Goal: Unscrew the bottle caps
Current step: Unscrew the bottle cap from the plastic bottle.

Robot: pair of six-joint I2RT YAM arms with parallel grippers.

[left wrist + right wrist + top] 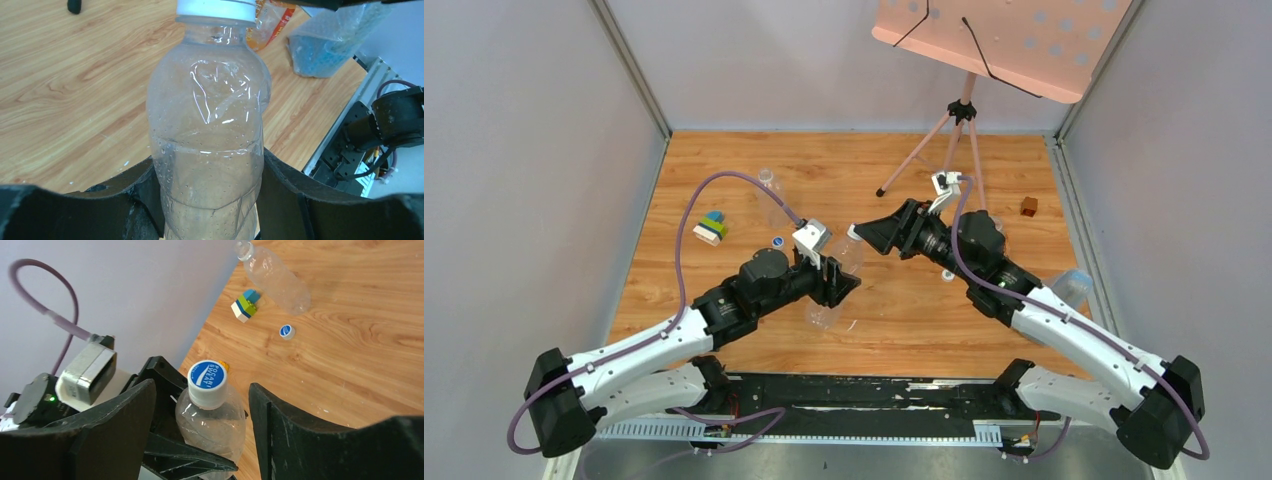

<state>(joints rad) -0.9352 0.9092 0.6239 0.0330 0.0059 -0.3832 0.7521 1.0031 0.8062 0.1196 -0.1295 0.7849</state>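
Three bottles show: a held bottle [207, 125], a far bottle [771, 190], a right-edge bottle [1074, 287]. Three caps: a fitted cap [207, 381], a blue loose cap [777, 241], a white loose cap [947, 276]. One cube [1029, 206], one block stack [710, 228], one tripod [964, 110].

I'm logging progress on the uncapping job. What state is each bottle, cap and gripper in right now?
held bottle: gripped, cap on.
held bottle's cap: on the neck, untouched.
left gripper: shut on held bottle.
right gripper: open, fingers either side of that cap.
far bottle: lying on its side, uncapped.
loose cap: off, lying flat, label up.
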